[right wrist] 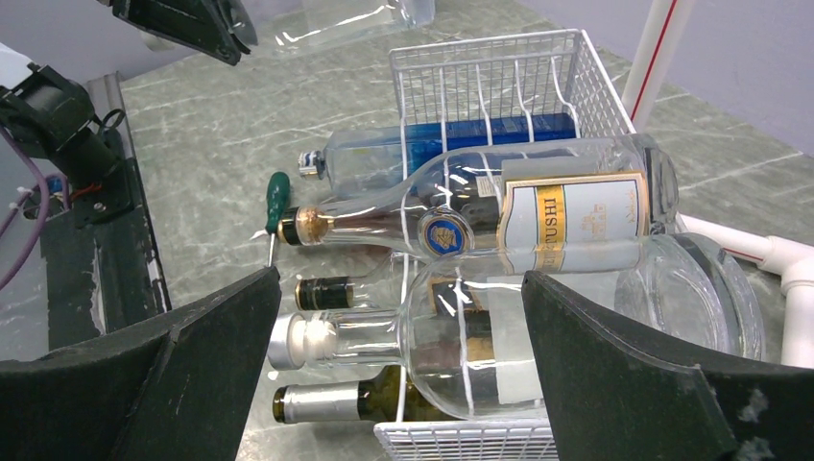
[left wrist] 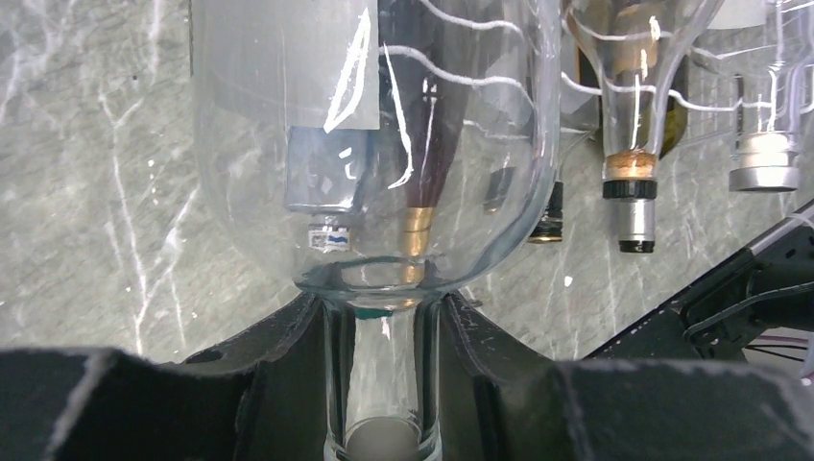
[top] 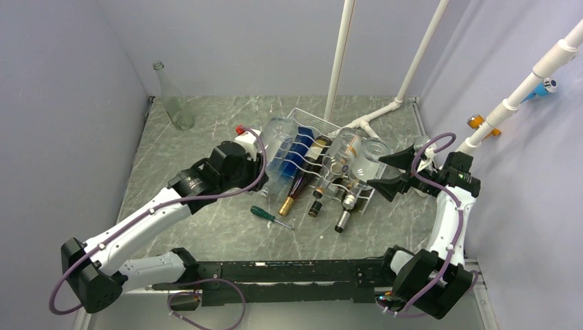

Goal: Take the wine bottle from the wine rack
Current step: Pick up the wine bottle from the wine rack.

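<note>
Left claw gripped clear glass wine bottle by neck; your right claw stood open facing white wire wine rack.

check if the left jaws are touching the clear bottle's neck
Touching. Left wrist view: the left gripper has both jaws pressed against the neck of the clear bottle, no gap.

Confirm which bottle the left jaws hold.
The clear bottle at the left end of the wine rack: left gripper shut on its neck; the rest are ungripped.
</note>
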You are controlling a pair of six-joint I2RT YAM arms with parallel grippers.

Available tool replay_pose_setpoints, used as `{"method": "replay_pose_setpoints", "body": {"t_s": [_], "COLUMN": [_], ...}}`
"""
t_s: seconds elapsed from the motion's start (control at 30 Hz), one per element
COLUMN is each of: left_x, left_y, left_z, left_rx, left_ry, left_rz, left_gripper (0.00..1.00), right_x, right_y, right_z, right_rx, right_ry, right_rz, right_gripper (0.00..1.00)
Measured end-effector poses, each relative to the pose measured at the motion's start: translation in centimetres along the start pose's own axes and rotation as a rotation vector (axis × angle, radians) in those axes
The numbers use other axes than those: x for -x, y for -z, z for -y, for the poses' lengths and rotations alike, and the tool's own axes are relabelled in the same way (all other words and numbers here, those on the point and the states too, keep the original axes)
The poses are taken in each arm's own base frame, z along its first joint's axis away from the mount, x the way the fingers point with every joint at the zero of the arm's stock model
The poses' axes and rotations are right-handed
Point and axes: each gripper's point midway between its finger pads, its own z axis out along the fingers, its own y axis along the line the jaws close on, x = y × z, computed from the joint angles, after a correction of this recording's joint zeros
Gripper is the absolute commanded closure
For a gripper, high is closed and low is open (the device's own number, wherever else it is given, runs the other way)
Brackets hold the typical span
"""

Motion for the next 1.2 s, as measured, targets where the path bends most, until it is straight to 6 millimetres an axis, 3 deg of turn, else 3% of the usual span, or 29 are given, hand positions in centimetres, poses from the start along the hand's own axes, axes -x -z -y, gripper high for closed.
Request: {"method": "replay_pose_setpoints", "body": {"t_s": [0.63, 1.2], "left_x": [-1.8, -2.1], "left_y": [2.2, 4.7], "left_z": [-2.8, -3.9], "left_rx": [0.113, 0.151], "left_ry": [-0.063, -0.050], "left_rz": [-0.059, -0.045], "left_gripper": [1.00, 1.00], "right_x": [-0.5, 1.3], "right_y": [-0.7, -5.7], "right_z": [-0.6, -3.0], "right_rx": [0.039, 0.295], "right_ry": [0.040, 0.128], "right_rz": [-0.038, -0.189], "right_gripper": [0.00, 0.00]}}
